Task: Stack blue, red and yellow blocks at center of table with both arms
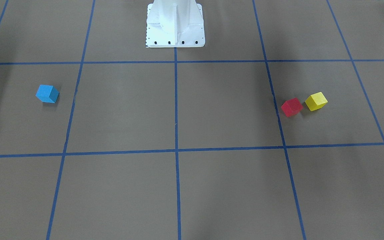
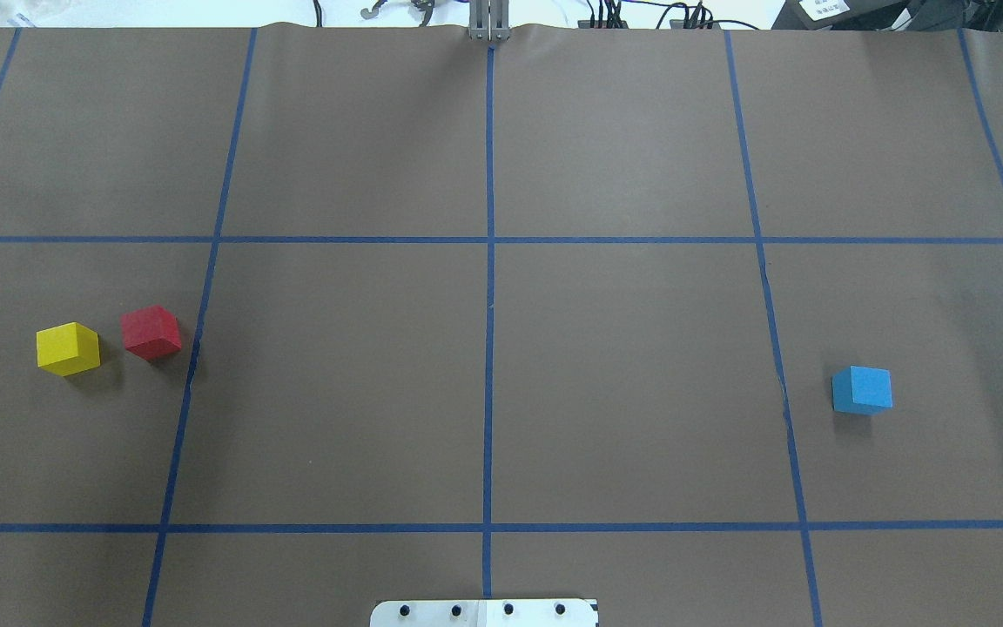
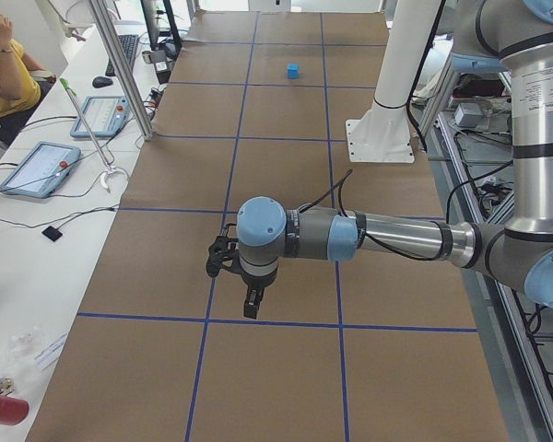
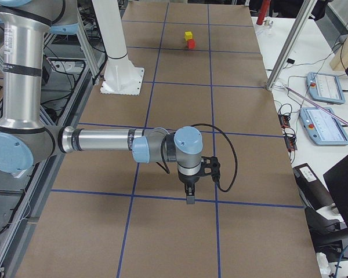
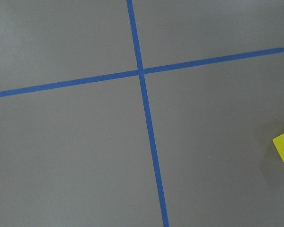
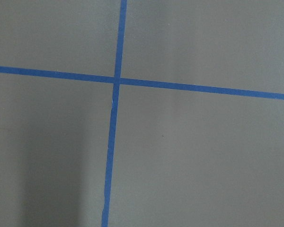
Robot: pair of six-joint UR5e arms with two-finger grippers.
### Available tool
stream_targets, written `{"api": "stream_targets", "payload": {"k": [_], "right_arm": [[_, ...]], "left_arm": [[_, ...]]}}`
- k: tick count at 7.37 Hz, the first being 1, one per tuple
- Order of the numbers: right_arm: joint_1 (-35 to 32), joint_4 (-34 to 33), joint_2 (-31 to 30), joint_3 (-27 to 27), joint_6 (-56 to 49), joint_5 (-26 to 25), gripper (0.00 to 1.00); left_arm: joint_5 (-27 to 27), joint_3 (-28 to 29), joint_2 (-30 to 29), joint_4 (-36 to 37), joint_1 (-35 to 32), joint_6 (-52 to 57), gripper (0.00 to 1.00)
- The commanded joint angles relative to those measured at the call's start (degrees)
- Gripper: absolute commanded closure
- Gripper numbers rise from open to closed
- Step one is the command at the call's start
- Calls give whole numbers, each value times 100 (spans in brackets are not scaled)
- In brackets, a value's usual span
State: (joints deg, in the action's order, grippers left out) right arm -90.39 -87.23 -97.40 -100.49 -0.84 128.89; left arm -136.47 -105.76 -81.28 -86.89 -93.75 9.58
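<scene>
Currently, in the overhead view, the yellow block (image 2: 68, 348) is sitting at the left of the frame on the tabletop (image 2: 345, 392). The red block (image 2: 151, 333) is lying just beside it to the right, parted from it by a narrow gap and close to a blue tape line. Further right, the middle of the frame is showing only the tape crossing, and the white pedestal (image 2: 484, 612) is peeking in at the bottom edge. The blue block (image 2: 861, 389) is resting well apart from the other two, at the right of the frame. All three blocks are lying singly on the tabletop.

My left end effector (image 3: 251, 309) is hanging fingers-down over the tabletop in the middle of the left-side view. I cannot tell how far its fingers are standing apart. My left wrist camera is catching one corner of the yellow block at the right edge of its frame. My right end effector (image 4: 189, 198) is pointing down the same way in the middle of the right-side view, just above a tape line, and I cannot tell its opening either.
</scene>
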Motion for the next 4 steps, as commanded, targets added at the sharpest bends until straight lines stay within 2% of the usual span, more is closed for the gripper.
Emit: {"api": "stream_targets", "payload": {"k": [1,2,4], "right_arm": [[-5,-4,11,-154,14,423,0],[-5,5,2,-164,14,443,0],[4,13,2,-199,14,452,0]], "left_arm": [[15,-233,59,5,-21,-27,0],[111,-269,34,5,-21,-27,0],[847,-375,-45,-56,-3,-44,0]]}}
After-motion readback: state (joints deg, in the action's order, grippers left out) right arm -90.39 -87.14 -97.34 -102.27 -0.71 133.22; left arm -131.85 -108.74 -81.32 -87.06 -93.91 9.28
